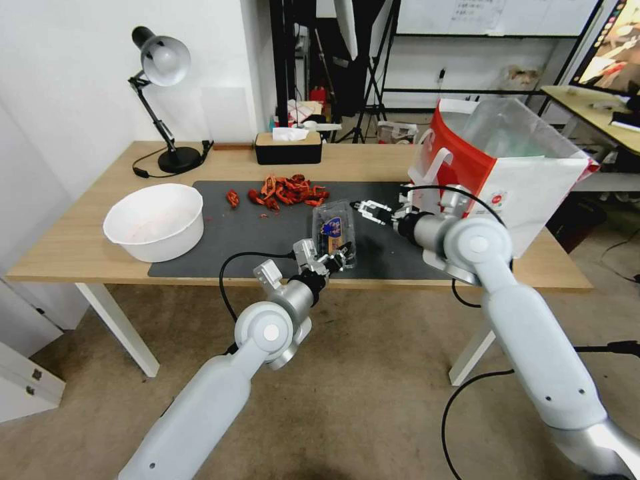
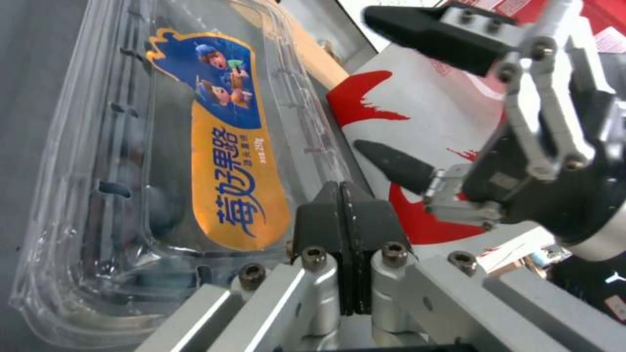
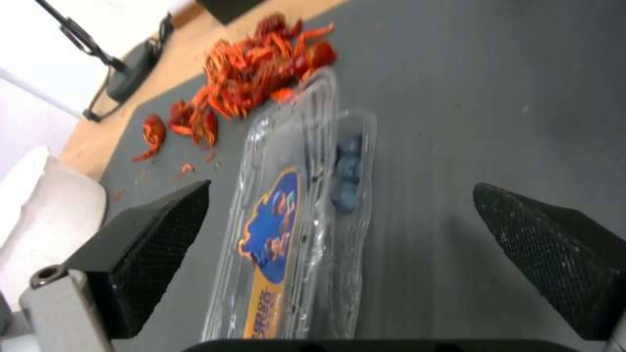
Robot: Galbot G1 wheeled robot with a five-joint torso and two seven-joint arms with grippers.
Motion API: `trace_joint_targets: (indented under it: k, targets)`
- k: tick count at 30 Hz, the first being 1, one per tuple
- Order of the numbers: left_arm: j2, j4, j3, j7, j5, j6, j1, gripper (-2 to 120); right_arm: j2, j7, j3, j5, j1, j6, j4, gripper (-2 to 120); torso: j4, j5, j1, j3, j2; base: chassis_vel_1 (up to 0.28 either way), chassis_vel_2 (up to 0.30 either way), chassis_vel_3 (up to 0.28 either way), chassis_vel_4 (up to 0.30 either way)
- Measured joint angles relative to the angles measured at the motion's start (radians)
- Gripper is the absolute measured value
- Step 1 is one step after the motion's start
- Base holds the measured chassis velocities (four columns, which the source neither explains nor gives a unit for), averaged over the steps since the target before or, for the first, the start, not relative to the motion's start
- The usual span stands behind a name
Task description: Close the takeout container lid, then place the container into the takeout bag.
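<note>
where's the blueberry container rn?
The container sits on the dark mat mid-table in the head view, between the left gripper at its near edge and the open right gripper, left of the takeout bag.

Setting: a lab or studio workroom — not a home.
Evidence, background: tripods and light stands [image 1: 373, 67], a whiteboard [image 1: 493, 17], a monitor [image 1: 613, 50].
Evidence, foreground: a plain wooden table [image 1: 87, 247] with a desk lamp [image 1: 160, 100] — bare concrete floor [image 1: 373, 413].
</note>
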Motion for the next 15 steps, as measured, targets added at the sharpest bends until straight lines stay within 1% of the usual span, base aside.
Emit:
trace_joint_targets:
  k: [9, 15]
  targets:
    - [0.000, 0.000, -0.002, 0.001, 0.000, -0.001, 0.007, 0, 0.009, 0.061, -0.063, 0.074, 0.039, 0.003, -0.041, 100, 0.0001, 0.0000, 0.000, 0.000, 0.000, 0.000, 0.000, 0.000, 0.000]
    - [0.001, -0.003, -0.004, 0.001, -0.001, -0.002, 0.008, 0, 0.015, 0.087, -0.084, 0.105, 0.056, 0.003, -0.058, 100, 0.0000, 0.0000, 0.000, 0.000, 0.000, 0.000, 0.000, 0.000, 0.000]
